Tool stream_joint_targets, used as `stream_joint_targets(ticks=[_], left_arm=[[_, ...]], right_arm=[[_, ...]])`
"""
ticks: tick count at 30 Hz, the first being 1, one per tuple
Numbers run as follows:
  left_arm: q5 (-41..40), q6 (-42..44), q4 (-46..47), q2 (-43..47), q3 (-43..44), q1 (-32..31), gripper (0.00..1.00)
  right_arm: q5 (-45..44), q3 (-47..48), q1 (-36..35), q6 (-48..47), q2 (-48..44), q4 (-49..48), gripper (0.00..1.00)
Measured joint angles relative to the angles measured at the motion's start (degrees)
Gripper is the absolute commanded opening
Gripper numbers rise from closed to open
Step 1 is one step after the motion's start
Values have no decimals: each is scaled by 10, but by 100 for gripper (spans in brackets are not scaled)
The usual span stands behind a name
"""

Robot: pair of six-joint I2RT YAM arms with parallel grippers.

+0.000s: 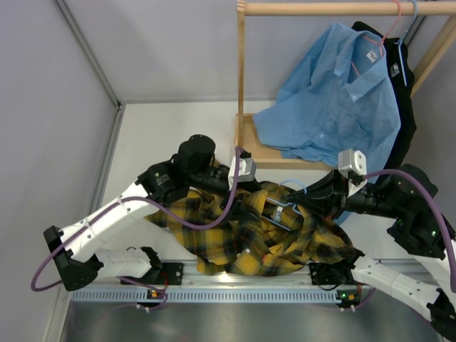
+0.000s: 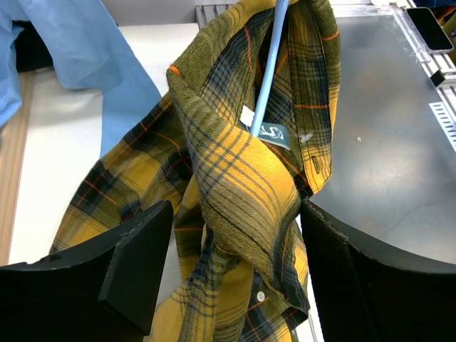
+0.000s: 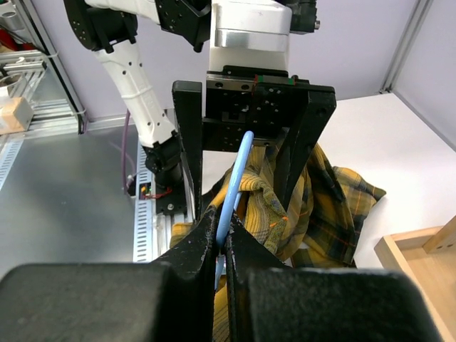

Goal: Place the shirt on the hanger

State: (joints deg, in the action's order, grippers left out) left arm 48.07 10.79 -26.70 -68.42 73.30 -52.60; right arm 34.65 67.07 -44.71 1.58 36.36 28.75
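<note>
Right gripper (image 3: 221, 241): pressed together, pinching hanger (image 3: 239, 167) bar, thin blue rod running toward 12 o'clock. Left gripper (image 2: 236, 239): spread wide, shirt (image 2: 242, 178) collar bunched between fingers (image 2: 135, 263). Hanger threaded through collar beside label. Shirt heaped at 6 o'clock from wooden rack (image 1: 240, 71).

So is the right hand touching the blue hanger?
Touching. The right wrist view shows the right hand pinched shut on the hanger, with no gap on either side of its pale-blue bar.
</note>
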Motion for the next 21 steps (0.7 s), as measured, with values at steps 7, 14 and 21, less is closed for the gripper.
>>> stream_joint_targets(ticks=[7,14,21], left_arm=[[0,5,-23,-13,16,0,75],[-18,16,-46,-12,43,0,77],[-20,30,-76,-12,46,0,70]], right_arm=[[1,-12,0,-1,1,1,0],[9,-18,0,-1,-2,0,0],[20,-19,0,-16,-15,1,0]])
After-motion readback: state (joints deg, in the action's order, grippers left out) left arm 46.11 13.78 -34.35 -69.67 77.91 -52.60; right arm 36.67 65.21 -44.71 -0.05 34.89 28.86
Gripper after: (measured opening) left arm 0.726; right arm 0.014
